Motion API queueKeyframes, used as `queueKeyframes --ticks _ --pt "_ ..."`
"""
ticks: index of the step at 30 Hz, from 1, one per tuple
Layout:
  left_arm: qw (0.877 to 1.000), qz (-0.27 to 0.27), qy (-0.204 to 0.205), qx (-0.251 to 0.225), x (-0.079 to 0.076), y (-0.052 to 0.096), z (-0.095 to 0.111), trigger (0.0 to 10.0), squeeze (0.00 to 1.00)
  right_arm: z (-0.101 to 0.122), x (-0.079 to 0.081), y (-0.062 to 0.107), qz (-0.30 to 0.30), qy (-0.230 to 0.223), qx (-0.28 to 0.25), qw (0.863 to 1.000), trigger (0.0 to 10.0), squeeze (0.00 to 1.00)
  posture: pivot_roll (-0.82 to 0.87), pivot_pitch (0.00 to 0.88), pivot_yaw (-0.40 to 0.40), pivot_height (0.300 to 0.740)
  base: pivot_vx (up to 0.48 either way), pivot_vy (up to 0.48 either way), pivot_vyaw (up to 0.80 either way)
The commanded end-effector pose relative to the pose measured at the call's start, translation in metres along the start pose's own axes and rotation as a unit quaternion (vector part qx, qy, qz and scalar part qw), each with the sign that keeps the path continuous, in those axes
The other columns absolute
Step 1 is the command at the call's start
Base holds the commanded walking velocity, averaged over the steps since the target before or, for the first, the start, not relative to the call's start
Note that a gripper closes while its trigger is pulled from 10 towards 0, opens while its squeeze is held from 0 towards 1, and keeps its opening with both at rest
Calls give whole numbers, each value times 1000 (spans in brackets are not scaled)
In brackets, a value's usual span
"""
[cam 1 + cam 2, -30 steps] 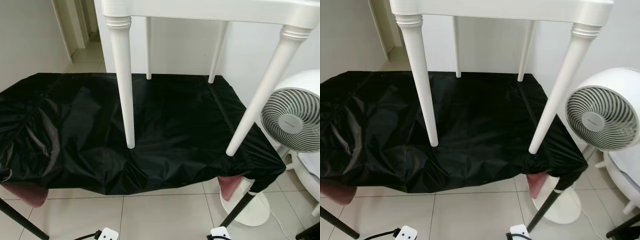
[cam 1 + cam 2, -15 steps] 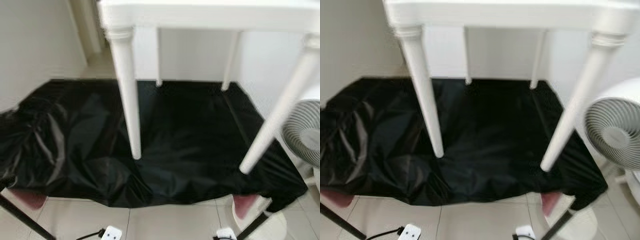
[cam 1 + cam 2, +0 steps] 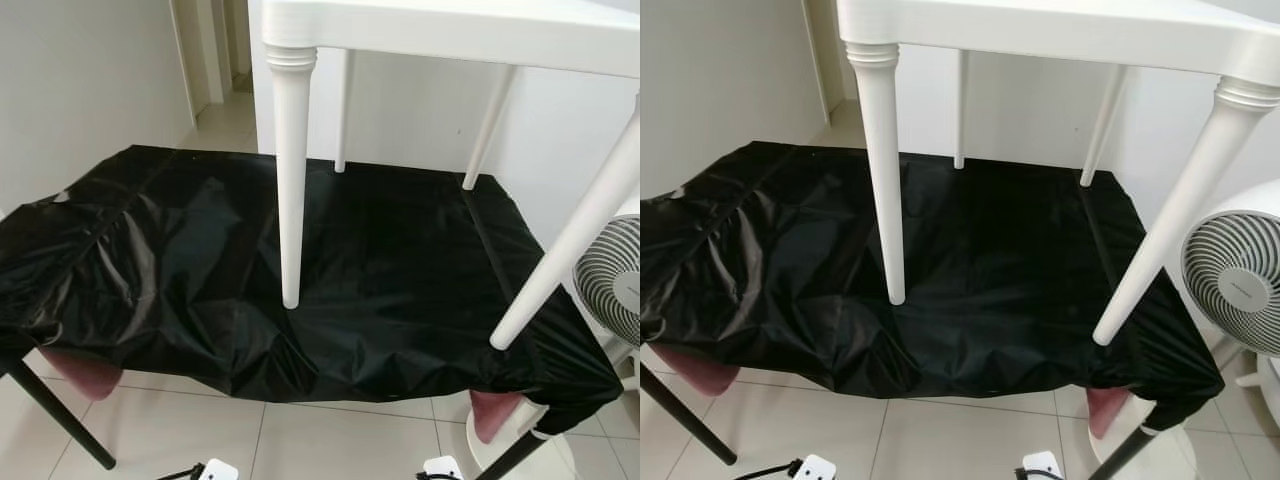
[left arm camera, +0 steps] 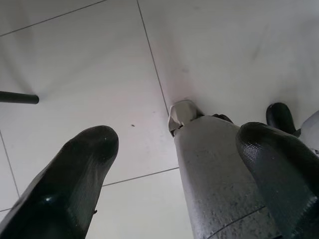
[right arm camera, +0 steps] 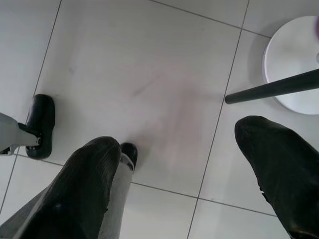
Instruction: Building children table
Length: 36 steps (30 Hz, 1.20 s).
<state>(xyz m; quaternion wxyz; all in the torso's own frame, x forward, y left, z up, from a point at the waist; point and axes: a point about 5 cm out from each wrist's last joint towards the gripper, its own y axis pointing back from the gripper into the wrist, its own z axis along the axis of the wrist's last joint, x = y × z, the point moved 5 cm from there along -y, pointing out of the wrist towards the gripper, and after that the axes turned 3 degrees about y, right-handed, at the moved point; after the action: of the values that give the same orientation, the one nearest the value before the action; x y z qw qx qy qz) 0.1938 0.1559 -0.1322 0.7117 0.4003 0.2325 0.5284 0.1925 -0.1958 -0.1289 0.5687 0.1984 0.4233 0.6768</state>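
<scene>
- The children's table (image 3: 1060, 30) stands upright with all four legs fitted, filling the top of both eye views; only the underside edge of its white top shows along the upper frame.
- It stands on a black sheet (image 3: 990, 270) spread over a low tabletop, with pink seats peeking out from under it at the lower left and lower right of the frame above the pale tiled floor (image 3: 940, 440).
- The front left leg (image 3: 883, 170) runs nearly straight down the middle of the frame, with turned rings at its top, and touches the sheet near its front edge. The front right leg (image 3: 1165, 215) slants down from the upper right. The two back legs (image 3: 960, 110) are thinner in view and land by the sheet's far edge.
- The table looks smooth, white and slender-legged; judged from this, it seems assembled, with little left but checking or moving it.
- The left gripper (image 4: 174, 174) hangs low over the floor tiles, fingers apart and holding nothing, with the robot's own grey leg and black foot between them in view.
- The right gripper (image 5: 199, 184) also points down at the tiles, fingers spread and empty, near a round white base (image 5: 294, 64) and a dark slanted rod.
- The table lies ahead of and above both grippers, its legs' long axes near vertical. The front left leg looks roughly central, so either arm seems about equally placed to reach it.
- A white fan (image 3: 1240, 290) stands just beside the sheet's right edge, close to the front right leg.
</scene>
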Motion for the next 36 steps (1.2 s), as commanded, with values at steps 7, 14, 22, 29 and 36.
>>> queueKeyframes --ticks 7,14,22,29,36 --pt "999 38 -10 13 10 2 -7 10000 0 -3 0 0 0 0 6 1000 10000 0 40 0 -8 740 0 0 0" --pt "999 40 -9 20 13 2 -10 10000 0 -3 0 0 -1 -2 8 1000 10000 0 36 0 -7 740 0 -208 0" --pt "999 39 -7 21 9 2 -11 10000 0 -4 1 0 -1 -2 11 1000 10000 0 37 0 -7 740 0 -338 0" --pt "999 39 -4 20 5 1 -10 10000 0 -6 2 1 1 -4 13 1000 10000 0 40 0 -7 740 0 -257 0" --pt "999 41 -2 19 7 1 -9 10000 0 -7 3 1 1 -5 15 1000 10000 0 41 0 -7 740 0 -286 0"
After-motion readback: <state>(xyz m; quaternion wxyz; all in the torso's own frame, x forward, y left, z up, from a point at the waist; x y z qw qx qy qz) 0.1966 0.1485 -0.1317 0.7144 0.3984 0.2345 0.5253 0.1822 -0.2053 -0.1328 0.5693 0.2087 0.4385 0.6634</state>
